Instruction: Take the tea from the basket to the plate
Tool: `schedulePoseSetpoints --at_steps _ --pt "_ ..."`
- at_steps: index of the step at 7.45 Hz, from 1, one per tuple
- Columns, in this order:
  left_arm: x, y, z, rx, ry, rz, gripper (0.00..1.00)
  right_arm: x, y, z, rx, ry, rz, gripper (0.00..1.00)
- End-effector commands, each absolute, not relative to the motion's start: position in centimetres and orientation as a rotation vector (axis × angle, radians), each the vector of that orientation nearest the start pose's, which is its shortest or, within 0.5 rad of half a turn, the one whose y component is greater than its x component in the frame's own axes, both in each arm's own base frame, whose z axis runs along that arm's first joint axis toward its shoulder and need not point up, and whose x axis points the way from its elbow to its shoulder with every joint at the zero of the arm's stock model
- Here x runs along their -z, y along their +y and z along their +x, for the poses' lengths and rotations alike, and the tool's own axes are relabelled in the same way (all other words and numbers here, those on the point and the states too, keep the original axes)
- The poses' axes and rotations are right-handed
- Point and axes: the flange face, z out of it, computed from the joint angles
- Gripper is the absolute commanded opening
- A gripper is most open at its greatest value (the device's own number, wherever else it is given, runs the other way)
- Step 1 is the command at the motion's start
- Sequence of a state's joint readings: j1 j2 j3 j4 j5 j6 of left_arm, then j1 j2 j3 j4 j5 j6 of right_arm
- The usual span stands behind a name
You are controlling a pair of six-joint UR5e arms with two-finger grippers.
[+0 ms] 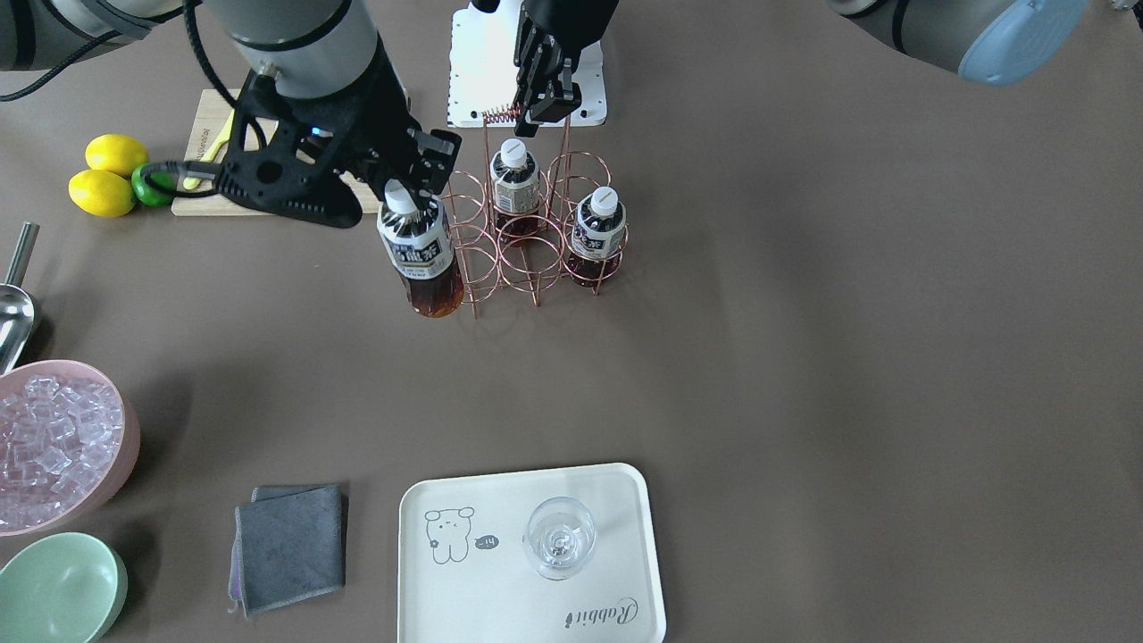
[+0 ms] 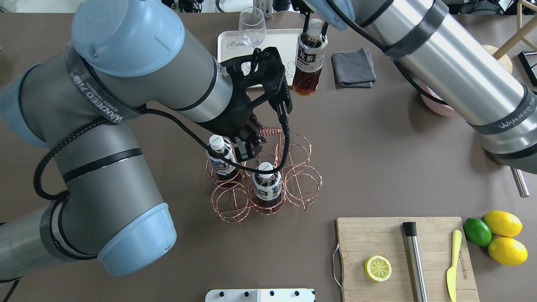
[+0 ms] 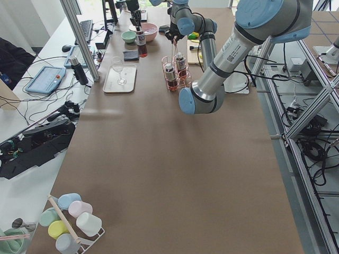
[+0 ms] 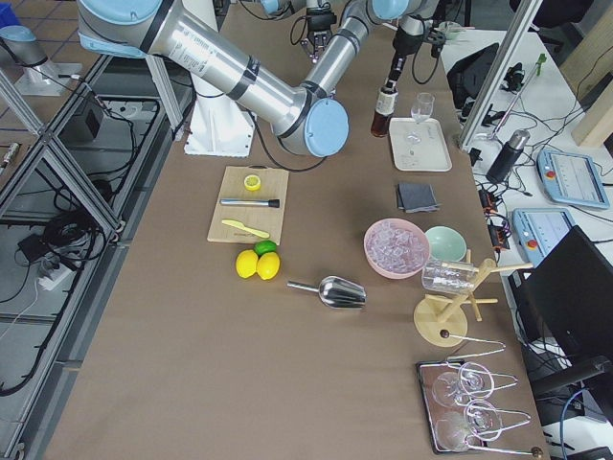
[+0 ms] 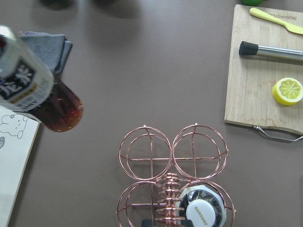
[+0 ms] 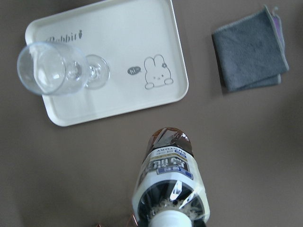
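Note:
My right gripper is shut on the white cap of a tea bottle and holds it in the air beside the copper wire basket. The right wrist view shows this bottle hanging over bare table just short of the cream plate. Two more tea bottles stand in basket cells. My left gripper is shut on the basket's coiled handle. The plate carries a stemmed glass.
A grey cloth lies beside the plate. A pink bowl of ice, a green bowl and a metal scoop sit further out. A cutting board with a lemon half, muddler and knife lies behind the basket, lemons and lime beside it.

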State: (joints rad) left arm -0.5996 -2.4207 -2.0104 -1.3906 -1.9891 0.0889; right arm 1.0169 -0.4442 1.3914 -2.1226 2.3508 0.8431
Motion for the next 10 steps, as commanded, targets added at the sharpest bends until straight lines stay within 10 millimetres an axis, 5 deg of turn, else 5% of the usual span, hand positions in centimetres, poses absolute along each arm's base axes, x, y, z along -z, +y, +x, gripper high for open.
schedulePoseSetpoints --at_steps 1,4,6,10 --pt "-1.2 -39.1 38.7 -1.145 0.859 0.910 0.00 -12.8 -76.3 -36.4 -0.064 -0.889 -0.148 0.00" --pt "-2.0 -39.6 34.6 -1.101 0.841 0.946 0.00 -10.3 -77.2 -39.8 0.050 -0.833 -0.017 0.00" --pt "-4.4 -40.9 30.2 -1.085 0.873 0.918 0.00 -11.4 -77.2 -41.5 0.077 -0.783 0.028 0.00" --pt "-12.8 -44.9 20.4 -1.139 0.792 0.903 0.00 -12.5 -77.5 -43.5 0.110 -0.787 0.060 0.00"
